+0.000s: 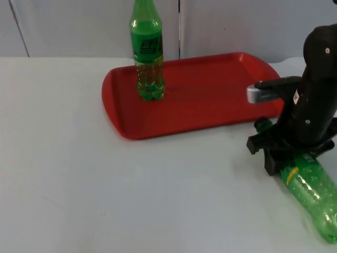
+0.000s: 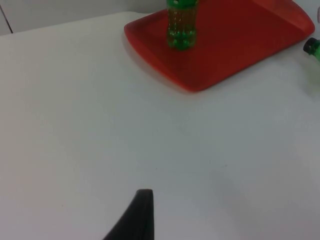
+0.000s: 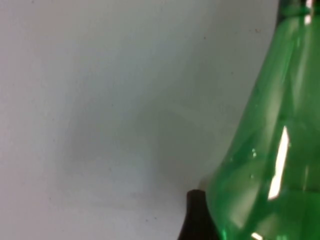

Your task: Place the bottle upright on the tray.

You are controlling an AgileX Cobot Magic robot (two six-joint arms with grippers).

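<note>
Right gripper (image 1: 275, 150) is down at the neck end of the lying bottle (image 1: 311, 191), near right of the table (image 1: 79, 174). Bottle lies on its side on the white top, cap (image 1: 261, 125) pointing towards the near right rim of the red tray (image 1: 210, 113), base towards the near right corner. In the right wrist view the green shoulder (image 3: 265, 150) sits right against a black fingertip (image 3: 197, 215). The fingers appear to straddle the neck, but I cannot tell whether they pinch it yet or are only spread around it.

Judgement, step in hand: secure the grasp on the lying bottle.
- The hold looks best at the neck or upper shoulder, squarely, so the body cannot roll away.
- Lift first, then swing the base down; liquid inside will likely shift the weight.
- Set the base flat on bare tray floor before releasing.

Surroundings: a second green bottle (image 1: 147, 50) already stands upright at the far left of the tray, also seen in the left wrist view (image 2: 181, 25). Tray's right half is bare. The raised tray rim lies between the lying bottle and the goal and must be cleared.

Left gripper (image 2: 137, 215) waits above bare table, near left of the tray; finger state cannot be told.
</note>
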